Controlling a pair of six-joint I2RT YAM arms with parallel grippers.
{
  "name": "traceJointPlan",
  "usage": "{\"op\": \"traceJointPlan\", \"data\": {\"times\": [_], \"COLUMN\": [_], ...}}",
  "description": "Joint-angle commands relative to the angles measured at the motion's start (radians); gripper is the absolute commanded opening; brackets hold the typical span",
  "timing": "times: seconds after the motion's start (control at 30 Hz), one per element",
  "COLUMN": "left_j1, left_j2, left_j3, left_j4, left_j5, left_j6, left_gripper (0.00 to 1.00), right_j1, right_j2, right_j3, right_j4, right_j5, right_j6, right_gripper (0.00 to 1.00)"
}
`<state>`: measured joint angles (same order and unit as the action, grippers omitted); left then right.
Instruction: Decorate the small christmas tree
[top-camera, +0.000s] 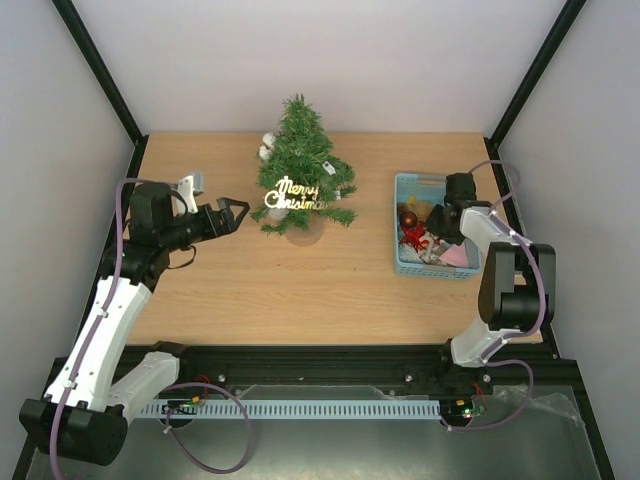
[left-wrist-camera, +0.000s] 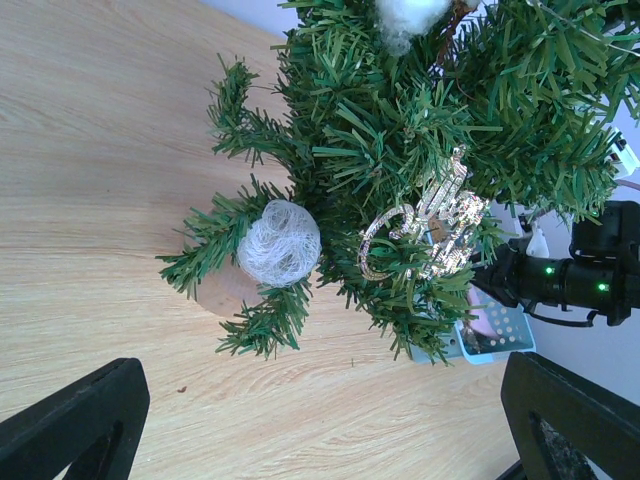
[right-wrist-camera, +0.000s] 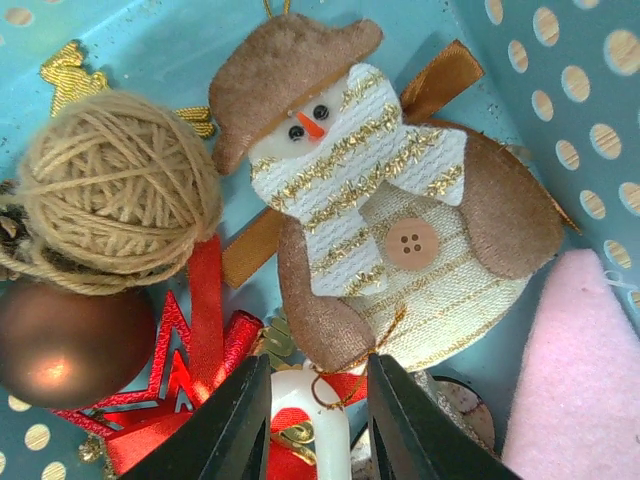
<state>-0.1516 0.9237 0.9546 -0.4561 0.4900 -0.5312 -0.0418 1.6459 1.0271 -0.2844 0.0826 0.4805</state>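
The small christmas tree (top-camera: 300, 160) stands at the back middle of the table and carries a gold "Merry Christmas" sign (top-camera: 290, 193). In the left wrist view the tree (left-wrist-camera: 430, 130) also bears a white thread ball (left-wrist-camera: 280, 243) above its tan base (left-wrist-camera: 225, 290). My left gripper (top-camera: 238, 210) hangs open just left of the tree, with nothing between its fingers (left-wrist-camera: 80, 420). My right gripper (right-wrist-camera: 318, 400) is down inside the light-blue basket (top-camera: 404, 182). Its jaws stand a little apart round a white candy cane (right-wrist-camera: 310, 420) and the gold thread of a fabric snowman (right-wrist-camera: 400, 220).
The basket (right-wrist-camera: 580, 100) also holds a tan yarn ball (right-wrist-camera: 115, 190), a brown bauble (right-wrist-camera: 65, 345), a red star (right-wrist-camera: 190, 370) and a pink felt piece (right-wrist-camera: 580, 380). Grey walls and black frame posts enclose the table.
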Motion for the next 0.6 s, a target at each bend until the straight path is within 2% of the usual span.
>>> {"op": "traceJointPlan", "data": {"times": [0.0, 0.13, 0.57], "left_j1": [0.006, 0.006, 0.006], "left_j2": [0.006, 0.004, 0.003], "left_j3": [0.003, 0.0, -0.004], "left_j4": [0.016, 0.016, 0.015], "left_j5": [0.018, 0.02, 0.024], "left_j6": [-0.004, -0.004, 0.005], "left_gripper": [0.99, 0.99, 0.99], "right_j1": [-0.003, -0.003, -0.003], "right_j2": [-0.044, -0.056, 0.001], "right_j3": [-0.011, -0.025, -0.001], "right_j4": [-0.029, -0.036, -0.007], "right_j5": [0.014, -0.004, -0.115], "right_j6": [0.002, 0.01, 0.088], "right_gripper": [0.29, 0.31, 0.31]}}
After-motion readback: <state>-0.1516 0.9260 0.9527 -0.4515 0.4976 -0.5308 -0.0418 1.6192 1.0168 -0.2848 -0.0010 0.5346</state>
